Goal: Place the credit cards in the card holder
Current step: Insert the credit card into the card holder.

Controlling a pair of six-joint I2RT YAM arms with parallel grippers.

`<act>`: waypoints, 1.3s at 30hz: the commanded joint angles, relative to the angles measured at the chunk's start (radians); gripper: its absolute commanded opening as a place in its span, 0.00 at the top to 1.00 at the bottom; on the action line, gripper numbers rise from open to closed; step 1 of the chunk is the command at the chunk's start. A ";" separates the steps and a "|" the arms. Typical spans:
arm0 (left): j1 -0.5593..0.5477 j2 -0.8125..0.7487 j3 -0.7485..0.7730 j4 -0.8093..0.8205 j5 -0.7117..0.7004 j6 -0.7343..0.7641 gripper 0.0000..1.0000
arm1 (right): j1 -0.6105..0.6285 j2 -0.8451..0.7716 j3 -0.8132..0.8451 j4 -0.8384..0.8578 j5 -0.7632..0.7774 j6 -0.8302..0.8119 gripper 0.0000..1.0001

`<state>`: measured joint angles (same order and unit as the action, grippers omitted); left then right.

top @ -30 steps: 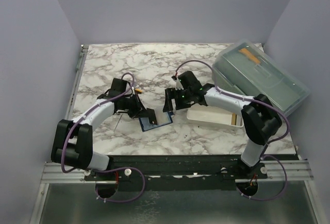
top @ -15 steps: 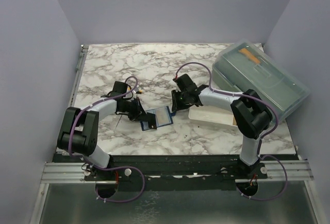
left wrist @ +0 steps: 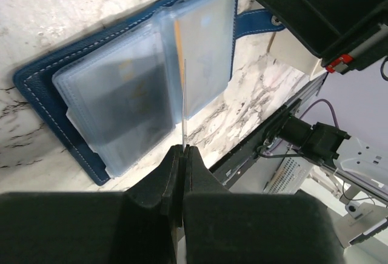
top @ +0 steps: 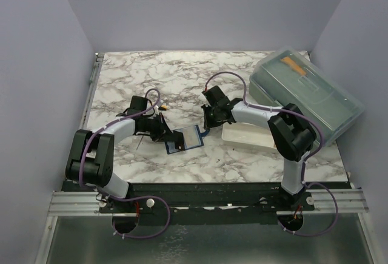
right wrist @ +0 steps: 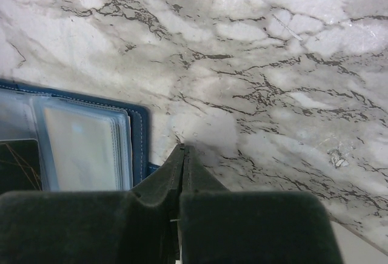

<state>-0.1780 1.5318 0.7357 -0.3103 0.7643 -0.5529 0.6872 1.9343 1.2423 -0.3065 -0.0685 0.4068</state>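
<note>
The card holder [top: 183, 139] lies open on the marble, navy blue with clear sleeves [left wrist: 139, 88]. My left gripper [left wrist: 183, 150] is shut on a thin credit card [left wrist: 183, 106]. The card is seen edge-on and stands upright over the fold between the sleeves. Its colour cannot be told. In the top view the left gripper [top: 162, 132] sits at the holder's left edge. My right gripper [right wrist: 183, 147] is shut with nothing visible between its jaws. Its tips are on the marble just right of the holder's edge [right wrist: 138, 142], by the strap [left wrist: 257, 18]. From above, this right gripper [top: 207, 124] is just right of the holder.
A white tray [top: 251, 136] lies right of the holder. Behind it a grey-green translucent box [top: 306, 97] with an orange strip [top: 294, 65] leans at the back right. A tiny yellow-and-black object [top: 162, 107] sits near the left arm.
My right gripper has closed from wide open and drawn back to the holder's right edge. The holder now lies flat and open. The left gripper has stayed shut on the card.
</note>
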 commanded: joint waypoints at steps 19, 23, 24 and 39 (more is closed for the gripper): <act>0.016 0.045 -0.023 0.060 0.066 -0.006 1.00 | -0.002 0.050 0.048 -0.049 0.049 -0.039 1.00; 0.018 0.058 -0.020 0.069 0.079 -0.005 1.00 | -0.002 0.054 0.049 -0.049 0.046 -0.039 1.00; 0.019 0.059 -0.018 0.071 0.081 -0.005 1.00 | -0.002 0.055 0.050 -0.048 0.042 -0.039 1.00; 0.020 -0.009 -0.046 0.084 0.076 -0.031 1.00 | -0.002 0.069 0.059 -0.058 0.035 -0.042 1.00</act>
<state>-0.1635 1.5204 0.6968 -0.2485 0.8059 -0.5831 0.6872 1.9621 1.2850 -0.3233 -0.0563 0.3851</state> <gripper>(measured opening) 0.017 0.005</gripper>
